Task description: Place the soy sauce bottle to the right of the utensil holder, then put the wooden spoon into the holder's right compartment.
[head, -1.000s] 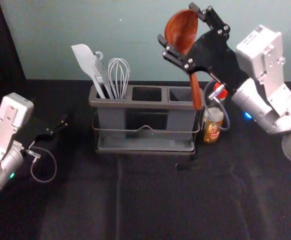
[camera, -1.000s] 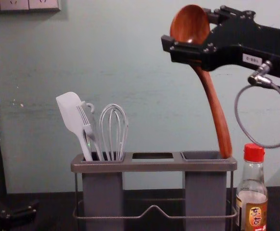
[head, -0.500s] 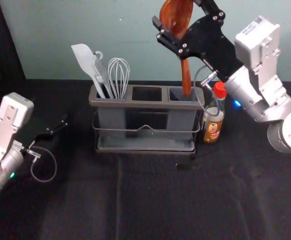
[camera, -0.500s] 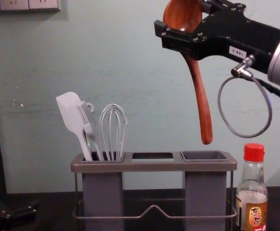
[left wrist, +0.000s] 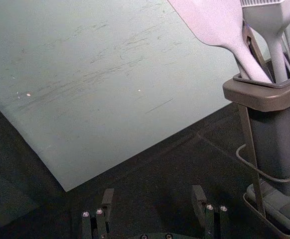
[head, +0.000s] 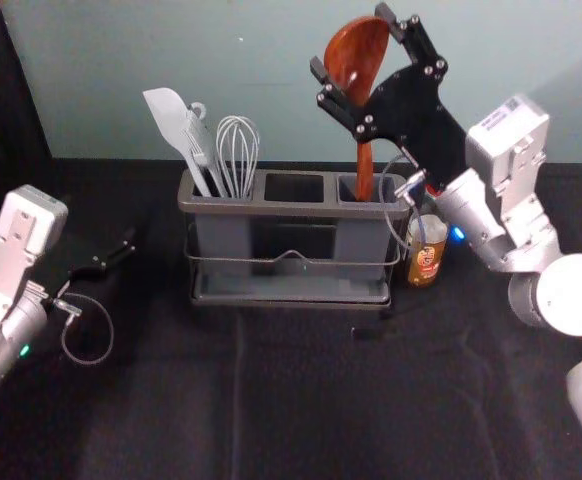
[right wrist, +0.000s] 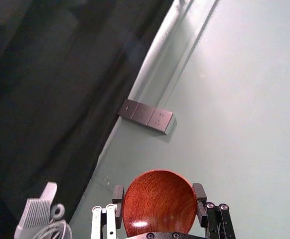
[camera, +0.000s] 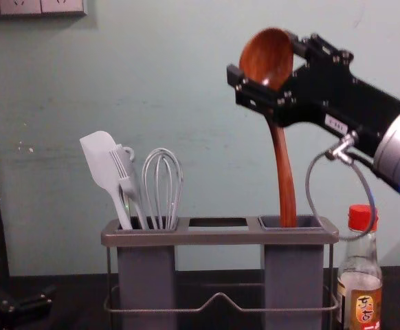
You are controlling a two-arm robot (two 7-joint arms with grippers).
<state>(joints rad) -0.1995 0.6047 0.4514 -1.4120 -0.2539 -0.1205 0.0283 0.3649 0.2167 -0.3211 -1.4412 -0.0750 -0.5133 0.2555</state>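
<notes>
My right gripper [head: 353, 50] is shut on the bowl of the wooden spoon [head: 356, 60], above the holder; the right wrist view shows the gripper [right wrist: 159, 199] with its fingers on both sides of the bowl. The handle hangs down, its tip at the opening of the right compartment [camera: 293, 222] of the utensil holder [camera: 217, 237]. Just right of the holder stands the soy sauce bottle [camera: 360, 275], upright with a red cap. At the far left my left gripper [head: 121, 252] is parked; in the left wrist view the gripper [left wrist: 151, 199] is open and empty.
A white spatula [camera: 105, 168], a brush and a whisk [camera: 162, 189] stand in the holder's left compartment. The middle compartment [head: 294, 188] holds nothing visible. A wall rises behind the holder, with a socket strip [camera: 38, 7] high on the left.
The right gripper and spoon first moved left and up, then came down, bringing the handle tip from above the rim into the right compartment's opening. The left arm has stayed still.
</notes>
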